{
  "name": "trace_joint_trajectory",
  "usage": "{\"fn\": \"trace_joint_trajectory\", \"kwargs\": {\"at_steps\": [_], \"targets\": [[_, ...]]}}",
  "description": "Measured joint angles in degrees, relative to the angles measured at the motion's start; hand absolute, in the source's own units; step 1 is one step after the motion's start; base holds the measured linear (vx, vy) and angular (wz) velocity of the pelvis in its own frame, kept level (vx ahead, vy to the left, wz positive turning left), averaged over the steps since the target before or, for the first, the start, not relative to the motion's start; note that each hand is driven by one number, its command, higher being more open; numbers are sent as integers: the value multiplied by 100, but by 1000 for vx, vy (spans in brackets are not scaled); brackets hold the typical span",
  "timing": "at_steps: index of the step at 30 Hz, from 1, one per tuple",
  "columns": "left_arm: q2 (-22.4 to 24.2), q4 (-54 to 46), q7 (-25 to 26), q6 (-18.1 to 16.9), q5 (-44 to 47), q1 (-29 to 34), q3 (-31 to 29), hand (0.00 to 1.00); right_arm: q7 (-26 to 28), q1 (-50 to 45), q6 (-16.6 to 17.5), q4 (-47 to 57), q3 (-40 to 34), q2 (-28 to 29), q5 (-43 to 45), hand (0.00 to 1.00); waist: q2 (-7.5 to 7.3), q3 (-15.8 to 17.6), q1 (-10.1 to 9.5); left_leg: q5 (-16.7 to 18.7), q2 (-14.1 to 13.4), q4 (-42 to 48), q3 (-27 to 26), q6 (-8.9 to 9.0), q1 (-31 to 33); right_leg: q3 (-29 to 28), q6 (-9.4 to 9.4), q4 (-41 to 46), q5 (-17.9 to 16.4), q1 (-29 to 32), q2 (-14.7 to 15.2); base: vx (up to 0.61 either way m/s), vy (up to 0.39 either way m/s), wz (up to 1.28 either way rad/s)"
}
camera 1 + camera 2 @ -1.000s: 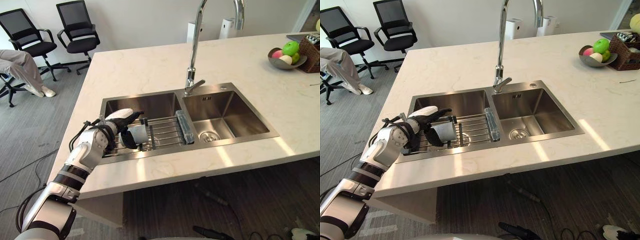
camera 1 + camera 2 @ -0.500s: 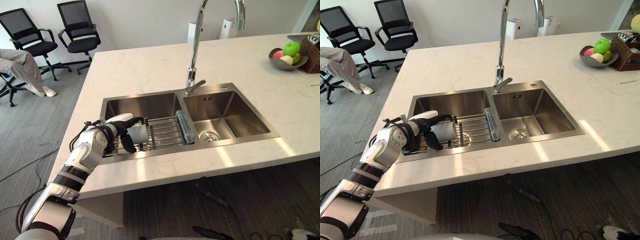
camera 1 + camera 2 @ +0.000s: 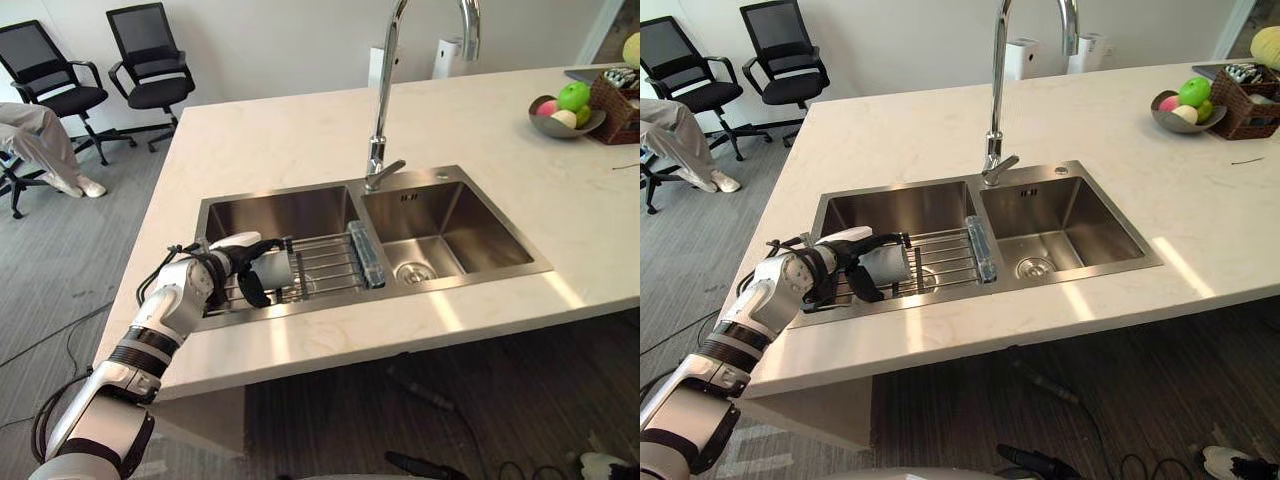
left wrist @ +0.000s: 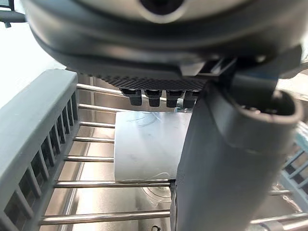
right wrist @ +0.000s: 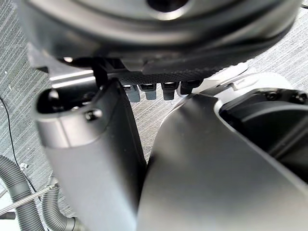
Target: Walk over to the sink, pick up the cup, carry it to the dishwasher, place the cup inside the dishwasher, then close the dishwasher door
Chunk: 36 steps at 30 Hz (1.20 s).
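On the rack (image 3: 328, 266), the cup (image 3: 278, 268) lies between the left hand's open fingers; apparently light, smooth, stiff.

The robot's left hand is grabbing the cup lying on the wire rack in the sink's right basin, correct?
Not quite: the wire rack with the cup sits in the left basin, as the left eye view shows. The left hand is about to grip the cup there.
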State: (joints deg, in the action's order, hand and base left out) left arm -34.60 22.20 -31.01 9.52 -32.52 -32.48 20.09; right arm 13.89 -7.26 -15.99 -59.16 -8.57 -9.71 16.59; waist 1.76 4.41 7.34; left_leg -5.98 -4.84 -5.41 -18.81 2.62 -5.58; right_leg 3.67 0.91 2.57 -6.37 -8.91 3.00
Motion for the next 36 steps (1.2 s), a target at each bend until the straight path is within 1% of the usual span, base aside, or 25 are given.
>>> {"fn": "trace_joint_trajectory", "kwargs": {"at_steps": [5,6,11,13,15,18,22,24,29,30,33,36], "targets": [[39,512,-9,-61,-4,-179,123,100,20,0,-2,11,0,0,-1,100,-2,-1,59,10,-1,0,-36,0,-14,-30,0,0,1,4,-3,0,0,-2],[49,613,-10,-67,-7,-206,123,0,28,0,-2,12,0,-1,-2,100,-3,0,69,16,-2,0,-52,2,-21,-44,0,0,1,5,-4,2,-2,-10],[73,1014,16,-225,-46,-347,117,0,58,-1,-7,24,1,-3,-4,100,-20,-7,111,47,0,0,-108,11,-45,-84,0,-8,1,4,-4,7,-4,-6],[121,1161,208,-251,-137,-399,90,0,68,-1,-16,26,1,-4,-7,100,-26,-6,124,53,0,0,-119,13,-48,-109,0,-17,1,4,-4,0,0,0],[132,1238,278,-257,-207,-443,51,0,76,-1,-18,26,2,-4,-39,100,-31,-9,131,59,-1,0,-131,18,-53,-122,0,-23,1,4,-4,0,-4,-2],[209,1480,678,-386,-244,-442,52,0,86,1,-18,26,5,-4,-48,100,-39,-7,136,66,1,0,-141,18,-55,-127,0,-33,1,4,-4,0,-3,-1],[256,1601,1274,-739,-215,-295,57,0,101,4,-18,27,10,-3,-46,100,-61,7,123,70,3,0,-136,19,-52,-109,0,-41,1,-2,-3,0,0,0],[257,1601,1509,-818,-128,-208,57,0,104,4,-18,27,12,-3,-46,100,-64,9,122,70,3,0,-133,19,-52,-105,0,-41,1,-2,-2,0,0,0],[257,1562,2132,-858,264,-22,-23,0,116,1,5,32,13,13,-44,100,-94,27,101,70,7,0,-110,19,-37,-78,1,-43,0,-1,3,-1,-2,1],[257,1532,2224,-872,403,37,-98,0,116,-1,14,33,13,14,-43,100,-104,34,88,70,8,1,-98,19,-28,-63,3,-46,-1,-1,3,1,-2,6],[258,1022,2480,-891,980,389,-414,0,121,-30,44,33,12,23,-36,100,-121,45,31,69,8,2,-56,19,6,-20,9,-52,-5,5,1,1,-2,7],[313,-86,2737,-955,1792,859,-888,0,157,-80,47,29,11,24,-37,100,-151,62,-110,60,12,4,50,25,56,76,29,-49,-18,2,0,7,-22,16]]}}
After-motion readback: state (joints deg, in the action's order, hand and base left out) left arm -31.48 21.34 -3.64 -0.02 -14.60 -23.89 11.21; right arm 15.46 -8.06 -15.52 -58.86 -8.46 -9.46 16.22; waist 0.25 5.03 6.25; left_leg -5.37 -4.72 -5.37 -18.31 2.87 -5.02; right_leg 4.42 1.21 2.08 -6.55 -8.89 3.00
